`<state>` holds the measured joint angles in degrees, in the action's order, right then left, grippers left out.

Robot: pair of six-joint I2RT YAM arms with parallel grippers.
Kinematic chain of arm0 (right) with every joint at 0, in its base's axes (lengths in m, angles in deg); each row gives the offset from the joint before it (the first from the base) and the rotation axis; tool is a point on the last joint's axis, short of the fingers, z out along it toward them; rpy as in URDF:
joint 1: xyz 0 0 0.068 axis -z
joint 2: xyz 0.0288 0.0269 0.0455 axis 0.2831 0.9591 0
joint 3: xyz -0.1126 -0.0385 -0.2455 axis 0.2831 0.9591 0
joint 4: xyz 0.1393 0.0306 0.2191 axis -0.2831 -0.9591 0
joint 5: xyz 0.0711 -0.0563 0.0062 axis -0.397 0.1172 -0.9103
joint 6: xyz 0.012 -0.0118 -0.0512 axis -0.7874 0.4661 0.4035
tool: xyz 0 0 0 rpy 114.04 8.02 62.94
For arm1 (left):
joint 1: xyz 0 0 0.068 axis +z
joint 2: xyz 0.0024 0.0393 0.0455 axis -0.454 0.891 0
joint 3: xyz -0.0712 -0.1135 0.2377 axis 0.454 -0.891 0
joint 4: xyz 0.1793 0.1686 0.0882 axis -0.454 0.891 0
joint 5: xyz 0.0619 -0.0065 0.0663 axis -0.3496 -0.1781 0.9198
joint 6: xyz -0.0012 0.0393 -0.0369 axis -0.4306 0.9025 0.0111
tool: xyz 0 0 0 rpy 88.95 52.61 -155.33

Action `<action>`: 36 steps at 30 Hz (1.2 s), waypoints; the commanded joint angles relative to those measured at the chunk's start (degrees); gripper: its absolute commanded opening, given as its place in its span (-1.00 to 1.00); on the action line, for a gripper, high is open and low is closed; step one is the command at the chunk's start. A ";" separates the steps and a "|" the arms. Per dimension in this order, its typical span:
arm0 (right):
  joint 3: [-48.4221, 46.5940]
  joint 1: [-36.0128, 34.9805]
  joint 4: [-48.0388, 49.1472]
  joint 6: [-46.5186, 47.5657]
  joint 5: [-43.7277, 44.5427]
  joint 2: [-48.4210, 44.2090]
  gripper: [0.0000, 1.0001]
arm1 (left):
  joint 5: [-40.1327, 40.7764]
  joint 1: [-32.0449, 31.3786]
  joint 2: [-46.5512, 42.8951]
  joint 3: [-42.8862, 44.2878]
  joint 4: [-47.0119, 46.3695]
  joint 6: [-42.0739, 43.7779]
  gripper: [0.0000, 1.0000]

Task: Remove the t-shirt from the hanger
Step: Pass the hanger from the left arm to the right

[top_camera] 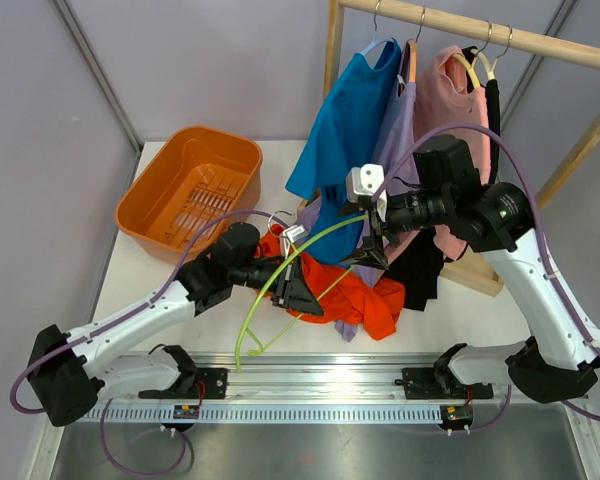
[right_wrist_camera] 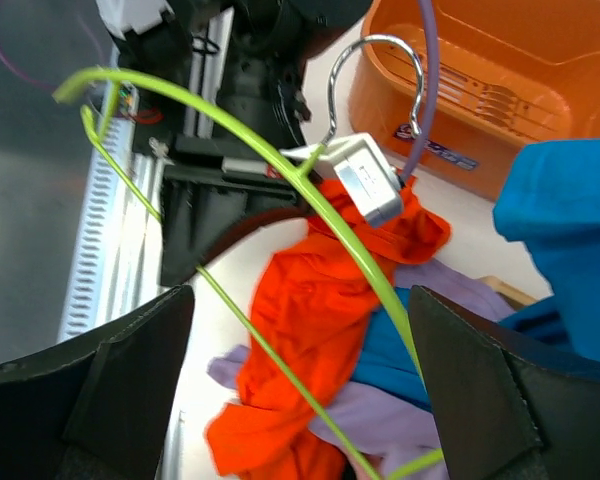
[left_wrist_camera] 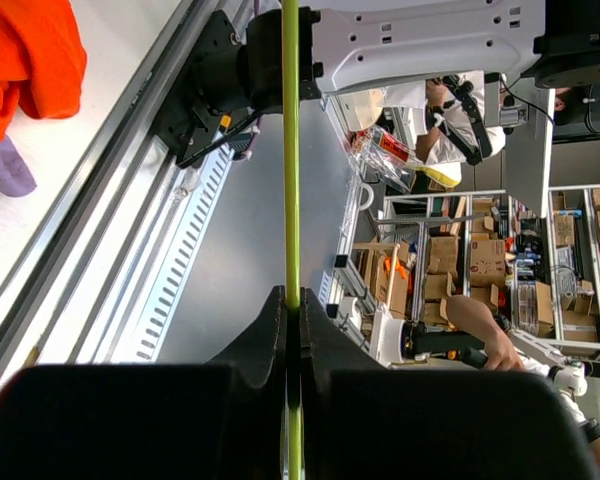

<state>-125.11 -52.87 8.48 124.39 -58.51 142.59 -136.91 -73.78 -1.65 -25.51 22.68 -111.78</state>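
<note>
A lime-green hanger (top_camera: 244, 335) with a metal hook (right_wrist_camera: 365, 50) hangs tilted above the table. My left gripper (top_camera: 305, 295) is shut on one of its thin bars (left_wrist_camera: 292, 200). The orange t-shirt (top_camera: 355, 295) lies crumpled on the table under the hanger, on purple and blue cloth, and the hanger's bars look bare. It shows too in the left wrist view's top left corner (left_wrist_camera: 25, 50). My right gripper (top_camera: 368, 252) stands wide open over the t-shirt (right_wrist_camera: 310, 310). Two hanger bars (right_wrist_camera: 280, 170) cross the gap between its fingers (right_wrist_camera: 490, 390).
An orange basket (top_camera: 190, 185) sits at the back left of the table. A wooden rack (top_camera: 480, 25) at the back right carries blue (top_camera: 345, 120), purple, pink and black garments that hang down to the pile. A metal rail (top_camera: 310, 375) runs along the near edge.
</note>
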 commanded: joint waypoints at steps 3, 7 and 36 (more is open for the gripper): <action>-0.74 -0.92 -1.82 14.24 5.56 0.10 0.83 | -6.56 0.03 -3.57 1.28 0.12 -0.11 -1.00; 0.23 -4.34 -0.41 15.92 13.37 1.67 0.78 | -8.07 -0.06 -4.01 3.92 4.87 2.88 -1.00; 8.23 -7.00 -5.59 22.95 5.49 -6.23 -1.00 | -0.86 1.08 -4.10 14.29 17.09 7.71 0.35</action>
<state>-117.42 -60.63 7.26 145.41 -44.24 138.77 -140.80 -73.52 -4.12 -14.26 39.07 -106.73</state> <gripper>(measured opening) 0.088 0.648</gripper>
